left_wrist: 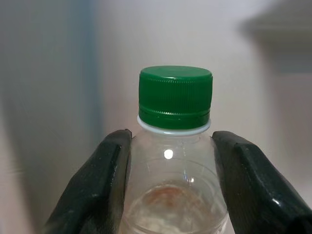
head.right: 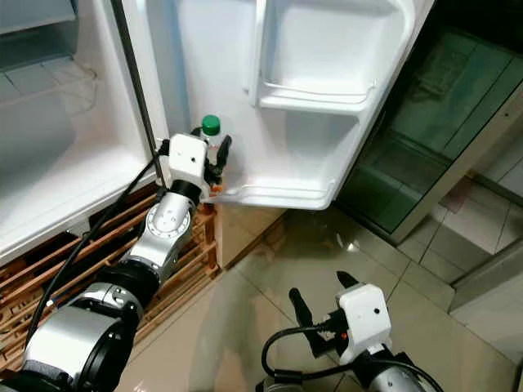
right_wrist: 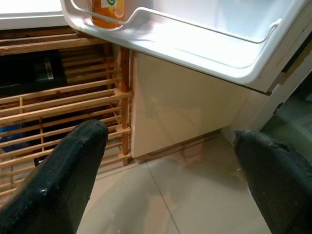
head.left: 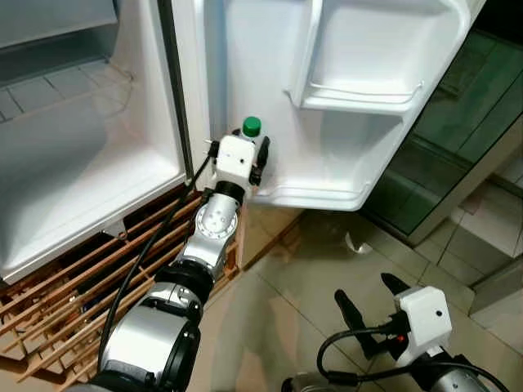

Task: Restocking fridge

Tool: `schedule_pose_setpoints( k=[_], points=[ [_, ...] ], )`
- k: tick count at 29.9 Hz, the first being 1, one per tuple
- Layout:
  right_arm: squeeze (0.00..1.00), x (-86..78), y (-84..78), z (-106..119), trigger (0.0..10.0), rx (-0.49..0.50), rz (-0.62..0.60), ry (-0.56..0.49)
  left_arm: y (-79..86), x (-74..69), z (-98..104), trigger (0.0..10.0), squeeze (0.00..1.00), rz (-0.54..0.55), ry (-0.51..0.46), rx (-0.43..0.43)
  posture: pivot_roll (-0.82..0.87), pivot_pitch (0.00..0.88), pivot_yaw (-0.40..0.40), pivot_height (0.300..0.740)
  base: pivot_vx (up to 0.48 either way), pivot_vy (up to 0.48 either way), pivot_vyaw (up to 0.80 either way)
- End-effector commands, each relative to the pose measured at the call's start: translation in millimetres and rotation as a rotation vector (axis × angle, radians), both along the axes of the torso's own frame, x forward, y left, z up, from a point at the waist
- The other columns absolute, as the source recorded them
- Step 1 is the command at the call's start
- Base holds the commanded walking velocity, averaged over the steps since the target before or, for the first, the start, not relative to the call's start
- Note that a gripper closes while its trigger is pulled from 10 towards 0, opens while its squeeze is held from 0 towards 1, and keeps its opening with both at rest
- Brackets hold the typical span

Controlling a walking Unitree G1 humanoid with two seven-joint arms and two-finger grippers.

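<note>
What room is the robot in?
Probably a kitchen at home: an open white fridge with door shelves, a tiled floor, and the left gripper holding a green-capped bottle by the door.

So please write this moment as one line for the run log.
left gripper: shut on green-capped bottle | position: bottom shelf of fridge door | right gripper: open, well above floor

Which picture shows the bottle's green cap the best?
The left wrist view: the green cap is big and sharp there, above the left gripper. Both eye views show it small behind the wrist; the right wrist view catches the bottle's orange label.
</note>
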State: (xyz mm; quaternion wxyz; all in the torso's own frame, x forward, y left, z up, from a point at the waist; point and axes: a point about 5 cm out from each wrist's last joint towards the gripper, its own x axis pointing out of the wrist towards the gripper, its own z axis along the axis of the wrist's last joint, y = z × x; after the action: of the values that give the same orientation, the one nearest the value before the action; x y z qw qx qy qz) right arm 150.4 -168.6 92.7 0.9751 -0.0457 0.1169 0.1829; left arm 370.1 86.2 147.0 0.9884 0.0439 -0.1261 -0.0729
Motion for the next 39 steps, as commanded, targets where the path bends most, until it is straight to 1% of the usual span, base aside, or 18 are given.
schedule_pose_setpoints(
  k=[1, 2, 8, 9, 10, 11, 12, 18, 19, 21, 24, 26, 29, 31, 32, 34, 38, 39],
  points=[
    [0.0, 1.0, -3.9, 0.5, 10.0, -0.004, -0.006, 0.007, 19.3, 0.1, -22.3, 10.0, 0.62, 0.12, 0.135, -0.014, -0.41, 0.115, -0.062, 0.74, 0.0, 0.0, 0.0],
    [0.0, 1.3, -3.9, 0.5, 10.0, -0.004, -0.005, 0.009, 21.6, 0.8, -22.1, 10.0, 1.0, 0.137, 0.138, -0.016, -0.41, 0.116, -0.063, 0.74, 0.0, 0.0, 0.0],
    [0.0, 2.8, -2.4, 0.0, 10.0, -0.004, 0.005, 0.014, 27.3, 7.6, -6.5, 10.0, 1.0, 0.202, 0.085, 0.01, -0.4, 0.113, -0.059, 0.74, 0.0, 0.0, 0.0],
    [0.0, 3.3, -2.2, -0.4, 10.0, -0.004, 0.006, 0.015, 28.3, 10.5, 6.3, 10.0, 1.0, 0.224, 0.029, 0.015, -0.4, 0.111, -0.055, 0.74, 0.0, 0.0, 0.0],
    [0.0, 4.9, -2.2, -1.4, 10.0, -0.003, 0.006, 0.016, 26.9, 13.2, 29.9, 10.0, 1.0, 0.241, -0.079, 0.014, -0.4, 0.108, -0.055, 0.74, 0.0, 0.0, 0.0],
    [0.0, 4.9, -2.2, -1.4, 10.0, -0.003, 0.006, 0.016, 26.9, 13.2, 29.9, 10.0, 1.0, 0.241, -0.079, 0.014, -0.4, 0.108, -0.055, 0.74, 0.0, 0.0, 0.0],
    [0.0, 6.3, -2.7, -2.8, 10.0, -0.002, 0.004, 0.018, 22.5, 13.6, 39.8, 10.0, 1.0, 0.22, -0.112, 0.012, -0.39, 0.103, -0.055, 0.74, 0.0, 0.0, 0.0],
    [0.0, 11.9, -2.6, -7.9, 10.0, 0.001, 0.004, 0.022, 20.4, 11.3, 47.3, 10.0, 1.0, 0.214, -0.126, 0.074, -0.37, 0.076, -0.044, 0.74, 0.0, 0.0, 0.0],
    [0.0, 16.7, -2.6, -11.6, 10.0, 0.007, -0.002, 0.018, 26.3, 5.7, 48.0, 10.0, 1.0, 0.234, -0.119, 0.119, -0.34, 0.044, -0.033, 0.74, 0.0, 0.0, 0.0],
    [0.0, 16.7, -2.6, -11.6, 10.0, 0.007, -0.002, 0.018, 26.3, 5.7, 48.0, 10.0, 1.0, 0.234, -0.119, 0.119, -0.34, 0.044, -0.033, 0.74, 0.0, 0.0, 0.0],
    [0.0, 27.6, 0.6, -14.3, 10.0, 0.025, -0.011, -0.007, 34.7, -11.3, 55.6, 10.0, 1.0, 0.225, -0.131, 0.171, -0.3, 0.0, -0.011, 0.74, 0.0, 0.0, 0.0],
    [0.0, 30.4, 1.9, -14.6, 10.0, 0.029, -0.012, -0.013, 35.8, -15.3, 57.7, 10.0, 1.0, 0.218, -0.135, 0.182, -0.3, 0.0, -0.011, 0.74, 0.0, 0.0, 0.0],
    [0.0, 50.1, 10.2, -17.5, 10.0, 0.051, -0.019, -0.043, 38.9, -36.8, 65.1, 10.0, 1.0, 0.124, -0.134, 0.233, -0.23, 0.0, 0.021, 0.74, 0.0, 0.0, 0.0],
    [0.0, 56.8, 13.2, -18.4, 10.0, 0.056, -0.018, -0.051, 39.6, -42.7, 65.4, 10.0, 1.0, 0.09, -0.12, 0.249, -0.21, 0.0, 0.025, 0.74, 0.0, 0.0, 0.0],
    [0.0, 64.2, 17.3, -19.8, 10.0, 0.061, -0.012, -0.062, 41.2, -52.3, 63.1, 10.0, 0.0, 0.041, -0.08, 0.262, -0.2, 0.0, 0.028, 0.74, 0.0, 0.0, 0.0],
    [0.0, 66.5, 18.4, -20.6, 10.0, 0.061, -0.009, -0.066, 43.1, -56.8, 61.8, 10.0, 0.0, 0.032, -0.058, 0.263, -0.19, 0.0, 0.03, 0.74, 0.0, 0.0, 0.0],
    [0.0, 76.0, 18.4, -25.1, 10.0, 0.058, -0.003, -0.079, 61.3, -87.0, 43.3, 10.0, 0.0, -0.05, 0.024, 0.195, -0.15, 0.0, 0.03, 0.74, 0.0, 0.0, 0.0],
    [0.0, 76.0, 18.4, -25.1, 10.0, 0.058, -0.003, -0.079, 61.3, -87.0, 43.3, 10.0, 0.0, -0.05, 0.024, 0.195, -0.15, 0.0, 0.03, 0.74, 0.0, 0.0, 0.0]
  ],
)
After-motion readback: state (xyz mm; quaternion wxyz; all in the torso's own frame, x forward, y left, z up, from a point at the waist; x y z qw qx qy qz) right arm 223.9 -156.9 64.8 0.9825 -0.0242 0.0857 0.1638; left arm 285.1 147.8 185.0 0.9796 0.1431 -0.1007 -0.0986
